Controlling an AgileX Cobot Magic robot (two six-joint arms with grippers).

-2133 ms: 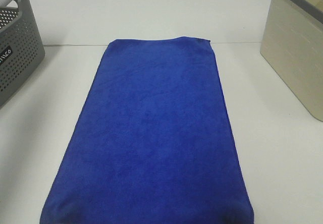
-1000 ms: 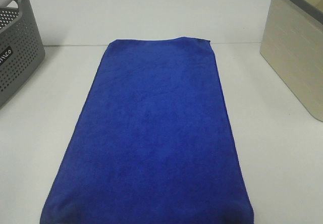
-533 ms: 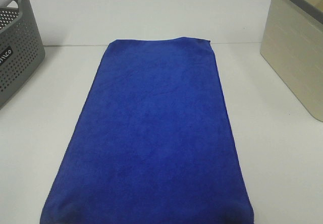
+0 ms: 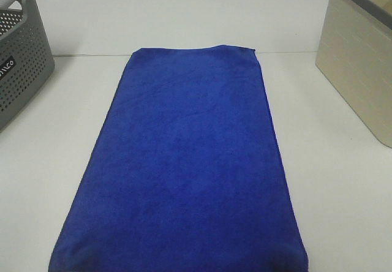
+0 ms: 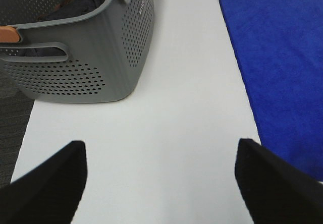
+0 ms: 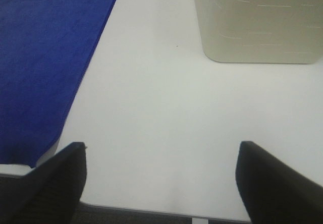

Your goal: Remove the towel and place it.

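The deep blue towel [image 4: 187,162] lies flat and spread along the middle of the white table [image 4: 343,180], running from the far edge to the near edge. It also shows in the left wrist view [image 5: 282,57] and in the right wrist view [image 6: 40,57]. My left gripper [image 5: 161,183] is open and empty above bare table between the grey basket and the towel's left edge. My right gripper [image 6: 161,183] is open and empty above bare table near the front edge, to the right of the towel. Neither gripper shows in the exterior high view.
A grey perforated basket [image 4: 18,57] stands at the far left and holds dark cloth and something orange-brown [image 5: 10,34]. A beige bin [image 4: 361,57] stands at the far right, also in the right wrist view [image 6: 257,22].
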